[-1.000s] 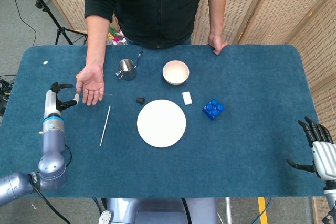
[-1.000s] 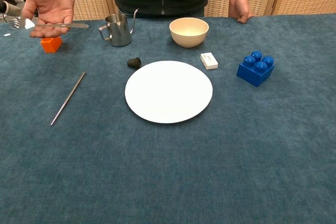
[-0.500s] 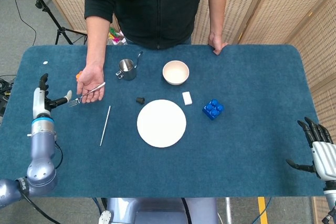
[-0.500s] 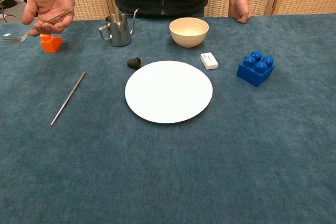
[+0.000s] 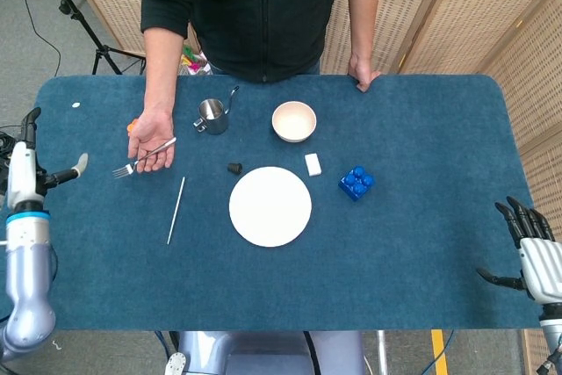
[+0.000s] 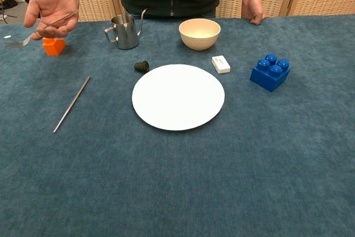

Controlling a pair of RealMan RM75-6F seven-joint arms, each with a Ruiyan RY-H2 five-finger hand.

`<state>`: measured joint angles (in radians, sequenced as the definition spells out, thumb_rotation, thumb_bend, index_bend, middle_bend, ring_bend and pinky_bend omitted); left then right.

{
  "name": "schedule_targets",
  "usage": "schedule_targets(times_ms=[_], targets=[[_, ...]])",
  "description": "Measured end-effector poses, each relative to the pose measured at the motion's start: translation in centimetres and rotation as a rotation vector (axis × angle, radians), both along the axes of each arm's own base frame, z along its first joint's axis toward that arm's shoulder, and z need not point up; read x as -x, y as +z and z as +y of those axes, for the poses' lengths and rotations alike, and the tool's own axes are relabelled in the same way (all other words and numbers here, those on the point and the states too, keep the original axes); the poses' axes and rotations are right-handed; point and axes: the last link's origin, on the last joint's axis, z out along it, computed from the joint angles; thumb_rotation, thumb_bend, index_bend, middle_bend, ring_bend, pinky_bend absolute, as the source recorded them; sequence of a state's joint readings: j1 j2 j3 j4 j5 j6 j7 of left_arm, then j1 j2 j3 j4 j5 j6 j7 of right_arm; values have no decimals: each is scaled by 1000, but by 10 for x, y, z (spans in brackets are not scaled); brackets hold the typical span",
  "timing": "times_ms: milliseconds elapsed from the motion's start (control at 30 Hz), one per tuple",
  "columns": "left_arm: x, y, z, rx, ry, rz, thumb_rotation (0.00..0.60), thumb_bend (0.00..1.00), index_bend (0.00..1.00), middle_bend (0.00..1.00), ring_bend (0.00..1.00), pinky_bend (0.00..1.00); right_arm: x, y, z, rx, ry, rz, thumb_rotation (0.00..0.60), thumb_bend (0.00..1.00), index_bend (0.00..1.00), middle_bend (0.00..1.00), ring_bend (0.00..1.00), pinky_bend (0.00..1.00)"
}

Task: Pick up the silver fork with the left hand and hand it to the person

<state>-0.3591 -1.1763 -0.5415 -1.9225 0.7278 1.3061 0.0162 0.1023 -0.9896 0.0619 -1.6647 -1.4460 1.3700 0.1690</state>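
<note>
Left hand [image 5: 31, 169]: empty, fingers spread apart, at the table's left edge, well left of the plate; seen only from the head camera.
Right hand [image 5: 527, 248]: empty too, fingers apart, off the table's right edge, far right of the plate.
Progress: handover judged done, since the fork sits in the person's fingers and not in the robot's; nothing of the task appears left beyond drawing the left arm clear.
Fork versus left hand: fork [image 5: 140, 157] up and to the left of the plate, apart from the left hand, tines pointing toward it with a clear gap of table between.
Table [image 5: 413, 270]: blue cloth top, carrying everything below.
Person [image 5: 255, 6]: standing at the far side, beyond the plate.
Person's hand [image 5: 154, 142]: up and left of the plate, fingers closed round the fork's handle, holding it above the cloth.
Other hand of the person [image 5: 363, 75]: resting on the far edge, up and right of the plate.
Plate [image 5: 270, 206]: white, round, bare, near the middle.
Bowl [image 5: 293, 121]: cream, just beyond the plate.
Cup [image 5: 212, 115]: small steel one with a handle, up and left of the plate.
Brick [image 5: 356, 182]: blue, studded, right of the plate.
Rod [image 5: 176, 209]: thin metal one lying left of the plate.
Orange block [image 6: 54, 46]: far left of the plate, under the person's hand.
White block [image 5: 313, 163]: between bowl and brick.
Dark cap [image 5: 234, 167]: at the plate's upper left rim.
</note>
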Motion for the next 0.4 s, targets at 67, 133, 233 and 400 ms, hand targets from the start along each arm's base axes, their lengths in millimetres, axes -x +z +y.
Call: schedule_targets(times_ms=[67,133,233,400], targets=[[7,2,-10,-1,-39,77,600,209,0,0,0,0,-1,0,1,1,2,2,600,0,18,0,0,0],[17,3,-24,-1,-87,158,600,154,0,0,0,0,-1,-1,1,2,5,4,600,0,18,0,0,0],[35,4,-49,10,-148,260,600,69,0,0,0,0,-2,-2,2,3,11,9,600,0,18,0,0,0],[73,2,-101,79,-203,358,600,25,0,0,0,0,-4,-3,3,6,19,14,600,0,18,0,0,0]])
